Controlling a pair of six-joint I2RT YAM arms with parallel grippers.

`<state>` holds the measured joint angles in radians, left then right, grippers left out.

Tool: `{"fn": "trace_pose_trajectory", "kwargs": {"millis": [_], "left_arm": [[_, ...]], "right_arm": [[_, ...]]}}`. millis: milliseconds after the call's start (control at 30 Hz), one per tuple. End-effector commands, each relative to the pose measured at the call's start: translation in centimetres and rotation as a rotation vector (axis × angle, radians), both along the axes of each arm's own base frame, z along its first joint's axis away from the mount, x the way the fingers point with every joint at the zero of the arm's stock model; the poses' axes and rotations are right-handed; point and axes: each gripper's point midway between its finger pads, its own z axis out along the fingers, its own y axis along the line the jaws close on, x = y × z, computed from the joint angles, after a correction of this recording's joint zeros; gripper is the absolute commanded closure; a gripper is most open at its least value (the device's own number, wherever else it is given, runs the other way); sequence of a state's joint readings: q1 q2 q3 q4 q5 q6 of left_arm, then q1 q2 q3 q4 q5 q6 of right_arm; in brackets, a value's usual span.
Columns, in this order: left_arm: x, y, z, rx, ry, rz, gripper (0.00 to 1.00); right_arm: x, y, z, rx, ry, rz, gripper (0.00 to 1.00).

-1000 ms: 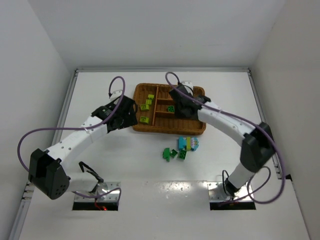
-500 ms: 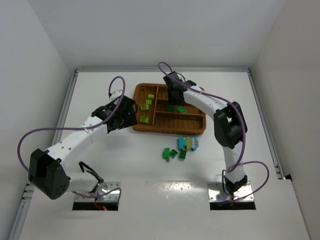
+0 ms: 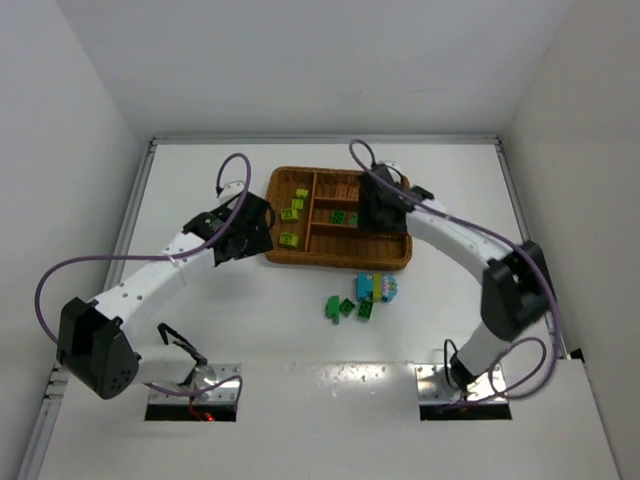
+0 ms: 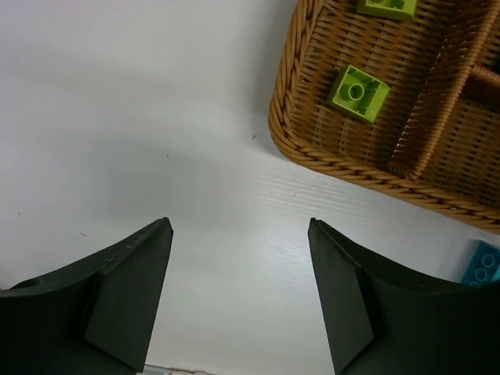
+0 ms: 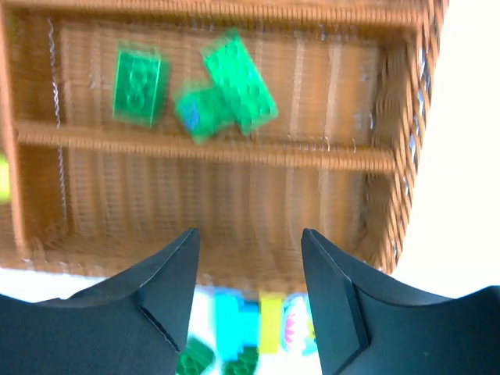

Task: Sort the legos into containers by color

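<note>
Brown wicker tray [image 3: 340,263] sits on the white table [image 3: 200,180] in the top view. Lime legos [image 3: 293,211] lie in its wide part and dark green legos [image 3: 345,217] lie in a thin part. The right gripper [image 3: 375,205] hangs over the tray. The left gripper [image 3: 255,228] is just beside the tray's left edge. A loose pile [image 3: 360,295] of blue and green bricks waits on the table near the tray's front.

The left wrist view shows its fingers spread apart with nothing between them, only table below.

The right wrist view is blurry. Its fingers are spread and empty too, and three green bricks lie past a divider [image 5: 203,148].

I think fetching from the pile comes next. Lift up first so the fingers miss the wicker wall. Then come straight down on one brick at the pile's edge and squeeze its flat sides.
</note>
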<state>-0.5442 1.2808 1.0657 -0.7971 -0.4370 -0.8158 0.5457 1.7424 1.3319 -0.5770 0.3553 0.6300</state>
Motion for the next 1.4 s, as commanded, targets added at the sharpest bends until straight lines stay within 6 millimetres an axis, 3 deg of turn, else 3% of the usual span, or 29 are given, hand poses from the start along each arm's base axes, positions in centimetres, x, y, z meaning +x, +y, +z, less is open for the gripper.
{"fn": "trace_pose_trajectory", "kwargs": {"millis": [0, 67, 100, 167, 200, 267, 333, 733, 1067, 1367], "left_arm": [[0.1, 0.2, 1.3, -0.001, -0.036, -0.002, 0.23], [0.1, 0.2, 1.3, -0.001, -0.036, -0.002, 0.23], [-0.1, 0.3, 0.9, 0.003, -0.028, -0.002, 0.23], [-0.1, 0.3, 0.9, 0.004, -0.028, -0.002, 0.23], [-0.1, 0.3, 0.9, 0.004, -0.028, -0.002, 0.23], [-0.1, 0.3, 0.9, 0.004, -0.028, -0.002, 0.23], [-0.1, 0.3, 0.9, 0.004, -0.028, -0.002, 0.23], [-0.1, 0.2, 0.9, -0.003, -0.024, -0.007, 0.23], [-0.1, 0.2, 0.9, -0.003, -0.024, -0.007, 0.23], [-0.1, 0.2, 0.9, -0.003, -0.024, -0.007, 0.23]], "right_arm": [[-5.0, -1.2, 0.0, 0.066, 0.007, -0.014, 0.45], [-7.9, -0.9, -1.0, 0.104, 0.041, 0.01, 0.43], [-10.2, -1.6, -2.9, 0.096, 0.094, 0.018, 0.4], [-12.5, -1.0, -2.6, 0.141, 0.095, 0.055, 0.37], [-14.4, -1.2, -3.8, 0.151, 0.145, 0.054, 0.32], [-15.7, -0.6, -3.9, 0.192, 0.155, 0.076, 0.27], [-17.3, -0.3, -5.2, 0.206, 0.202, 0.082, 0.24], [-18.3, 2.0, -8.2, 0.203, 0.263, 0.131, 0.25], [-18.6, 0.7, -10.0, 0.129, 0.279, 0.098, 0.4], [-19.4, 0.4, -11.1, 0.091, 0.303, 0.109, 0.45]]}}
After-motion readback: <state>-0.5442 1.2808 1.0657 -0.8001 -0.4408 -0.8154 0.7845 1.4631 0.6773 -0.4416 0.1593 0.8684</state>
